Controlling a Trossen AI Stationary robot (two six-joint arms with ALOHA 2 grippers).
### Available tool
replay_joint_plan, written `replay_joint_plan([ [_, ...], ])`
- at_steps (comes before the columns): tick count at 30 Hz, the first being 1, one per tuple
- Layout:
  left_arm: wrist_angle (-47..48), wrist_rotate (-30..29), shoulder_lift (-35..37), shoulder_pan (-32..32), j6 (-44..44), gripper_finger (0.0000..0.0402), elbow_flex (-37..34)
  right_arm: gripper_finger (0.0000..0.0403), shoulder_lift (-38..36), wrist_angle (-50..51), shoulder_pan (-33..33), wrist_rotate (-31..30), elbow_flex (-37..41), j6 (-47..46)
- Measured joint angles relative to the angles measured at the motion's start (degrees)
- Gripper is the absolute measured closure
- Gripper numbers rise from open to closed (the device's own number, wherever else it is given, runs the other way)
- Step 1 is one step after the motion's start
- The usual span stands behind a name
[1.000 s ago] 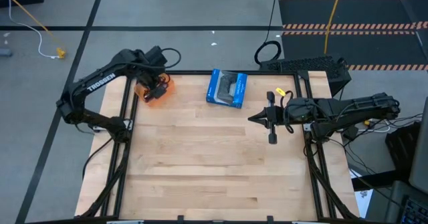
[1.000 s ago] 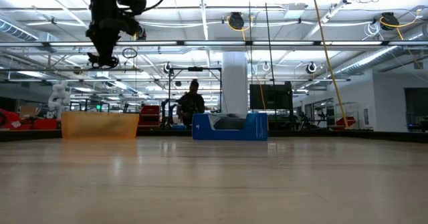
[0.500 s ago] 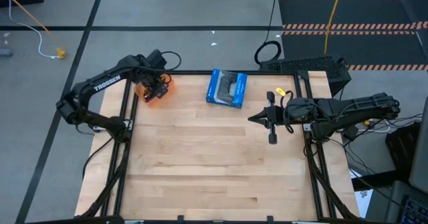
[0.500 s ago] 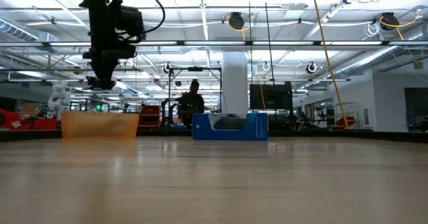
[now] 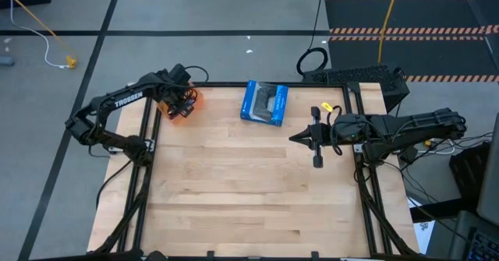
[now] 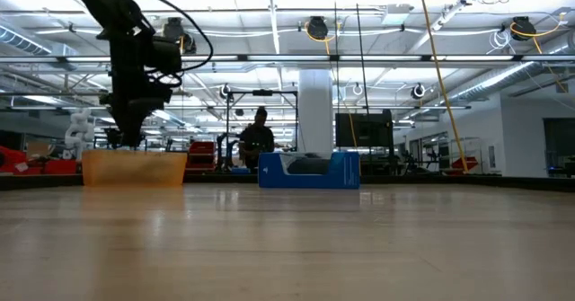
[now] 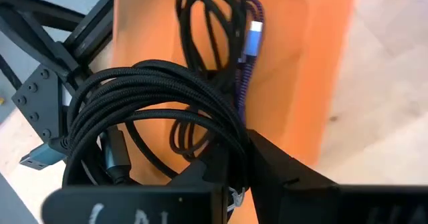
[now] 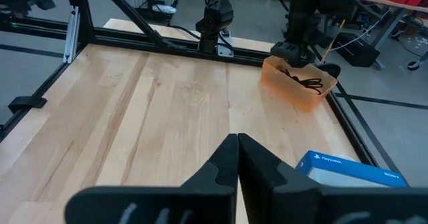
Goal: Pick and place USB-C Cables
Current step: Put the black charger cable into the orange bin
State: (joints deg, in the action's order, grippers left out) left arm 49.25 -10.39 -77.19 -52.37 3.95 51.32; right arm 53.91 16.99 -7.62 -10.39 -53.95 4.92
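My left gripper [image 5: 178, 101] reaches down into the orange bin [image 5: 191, 102] at the table's far left corner, its tips at the bin's rim [image 6: 121, 142]. It is shut on a black coiled USB-C cable [image 7: 134, 97]. A second black cable [image 7: 200, 37] and the blue-purple cable [image 7: 249, 57] lie on the bin's floor [image 7: 321, 63]. My right gripper [image 5: 295, 139] waits shut above the table's right side, pointing left. The blue box [image 5: 265, 103] stands at the far edge. My left gripper [image 7: 234, 177] pinches several strands of the black coil at one side of its loop [image 7: 224, 140] between its two fingers, coming from above and pointing down. The rest of the coil spreads out over the bin and past its edge; whether it rests on the bin I cannot tell.
The blue box [image 6: 310, 169] sits right of the orange bin [image 6: 135, 168], with a gap between them. Bare wood covers the middle and near part of the table [image 5: 249, 191]. Black frame rails run along the table's left and right edges. A person stands far behind the table.
My left gripper has come straight down from well above the orange bin until its tips stand at the bin's rim, carrying the black coil with it. My right arm has kept still.
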Motion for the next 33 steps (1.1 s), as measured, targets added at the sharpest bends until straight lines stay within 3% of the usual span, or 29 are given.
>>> replay_joint_plan([
  [15, -10.4, 2.5, 0.0, -3.6, 2.3, 0.0364, -8.0, 0.0403, 0.0, 0.0, 0.0, 0.0, 0.0, 0.0],
  [33, -12.1, 8.7, 0.0, -1.8, 5.1, 0.0364, -8.1, 0.0403, 0.0, 0.0, 0.0, 0.0, 0.0, 0.3],
])
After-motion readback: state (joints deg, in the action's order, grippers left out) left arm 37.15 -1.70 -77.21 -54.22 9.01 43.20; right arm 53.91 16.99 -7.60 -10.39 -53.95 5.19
